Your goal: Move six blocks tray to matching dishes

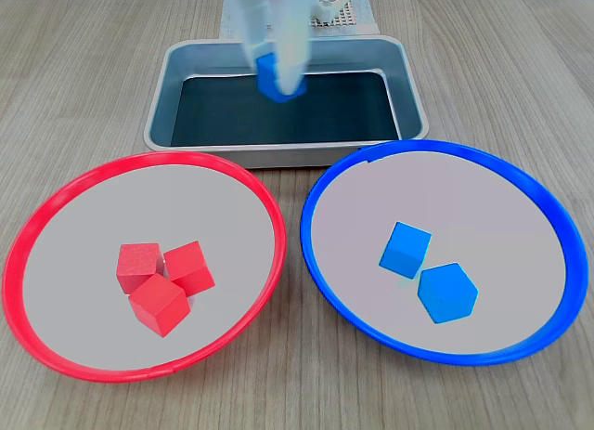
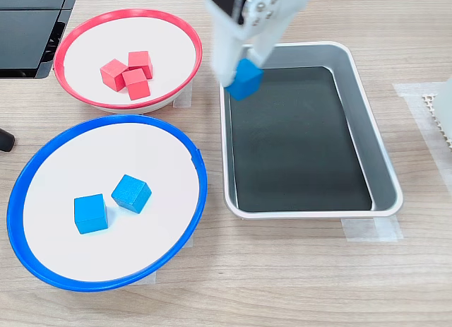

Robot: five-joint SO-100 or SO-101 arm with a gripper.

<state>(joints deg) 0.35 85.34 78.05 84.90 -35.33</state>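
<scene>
I hold the last blue cube (image 2: pixel 245 80) between the white gripper's (image 2: pixel 242 78) fingers, lifted above the grey metal tray (image 2: pixel 387 173) near the wall that faces the dishes. The main risk, as I judge it, is a slip: the cube sits tilted and low at the fingertips, so a quick swing toward the blue-rimmed dish (image 2: pixel 200 173) could shake it loose onto the wooden table (image 2: pixel 296 277) or back into the tray. A low carry could also clip the tray wall or the dish rim. Count: three red cubes (image 1: pixel 162 277), clustered and touching, in the red-rimmed dish (image 1: pixel 56 202); two blue cubes (image 1: pixel 429 272) in the blue-rimmed dish; one blue cube in the grip; none on the tray's dark bottom.
</scene>
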